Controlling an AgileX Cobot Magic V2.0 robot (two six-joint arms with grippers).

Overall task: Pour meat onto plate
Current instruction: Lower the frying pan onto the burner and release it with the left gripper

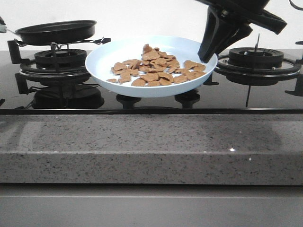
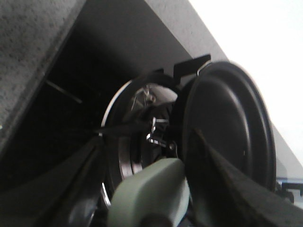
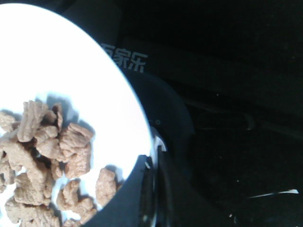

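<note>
The pale blue-white plate (image 1: 118, 56) hangs tilted above the black hob, and the meat (image 1: 156, 68) lies on it as a spread of light-brown pieces. My right gripper (image 1: 207, 57) is shut on the plate's right rim. In the right wrist view the right gripper (image 3: 154, 163) has one finger over the rim and one under it, with the meat (image 3: 52, 156) close by on the plate (image 3: 71, 71). My left gripper (image 2: 156, 189) straddles the pale green handle (image 2: 151, 194) of the black frying pan (image 2: 227, 137). Whether it presses on the handle is unclear.
The frying pan (image 1: 57, 30) sits tilted over the left burner (image 1: 59, 59), with nothing visible inside it. A second burner (image 1: 255, 59) lies at the right behind my right arm. A speckled grey stone counter edge (image 1: 151, 146) runs along the front.
</note>
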